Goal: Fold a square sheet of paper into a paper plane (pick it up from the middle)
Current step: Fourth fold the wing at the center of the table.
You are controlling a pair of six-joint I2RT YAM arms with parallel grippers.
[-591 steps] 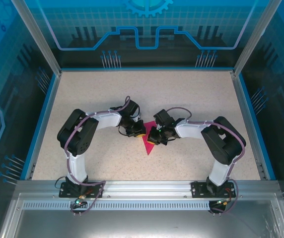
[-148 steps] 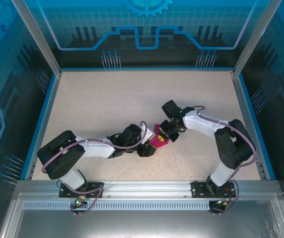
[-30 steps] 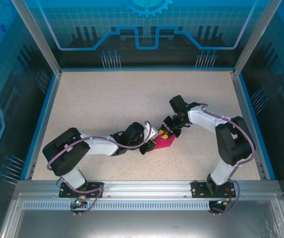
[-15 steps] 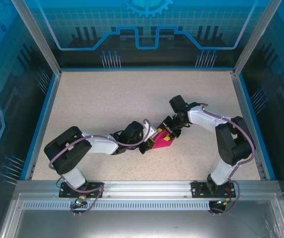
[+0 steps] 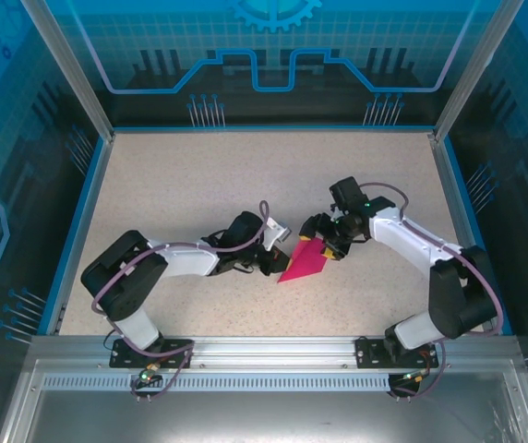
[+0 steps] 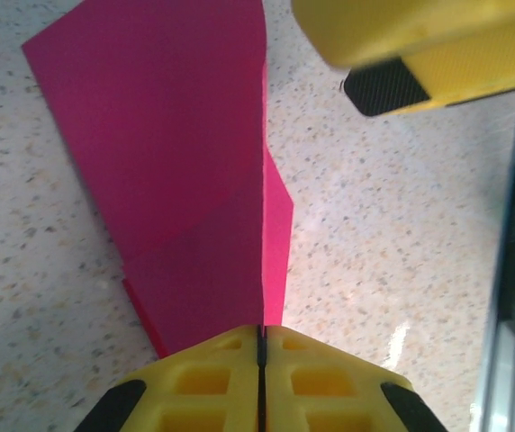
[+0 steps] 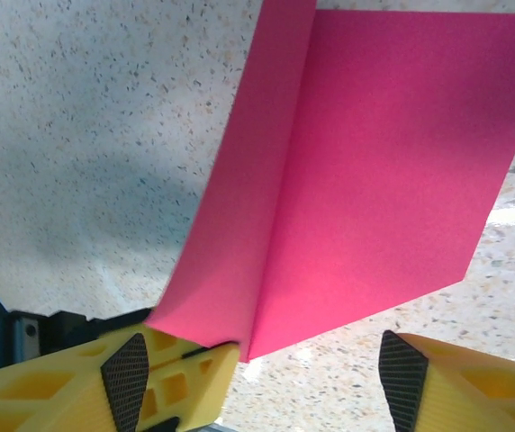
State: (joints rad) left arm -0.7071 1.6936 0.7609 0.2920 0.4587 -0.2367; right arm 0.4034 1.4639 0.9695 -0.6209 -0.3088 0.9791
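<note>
While overhead stays unclear | left claw (image 6: pixel 259 340) pinches paper plane (image 6: pixel 181 162) | right claw (image 7: pixel 265 378) spread

— What is lying under everything here?

— A speckled beige table (image 5: pixel 199 185) is spreading across the middle, and a blue border (image 5: pixel 264 128) is running around its edges.

— And around it?

— Aluminium posts (image 5: pixel 68 69) are rising from the far corners. Blue see-through panels (image 5: pixel 153 46) with printed lines are standing behind and at the sides, and a gear drawing (image 5: pixel 273 11) is showing at the top. A metal rail (image 5: pixel 264 346) is running along the near edge.
</note>
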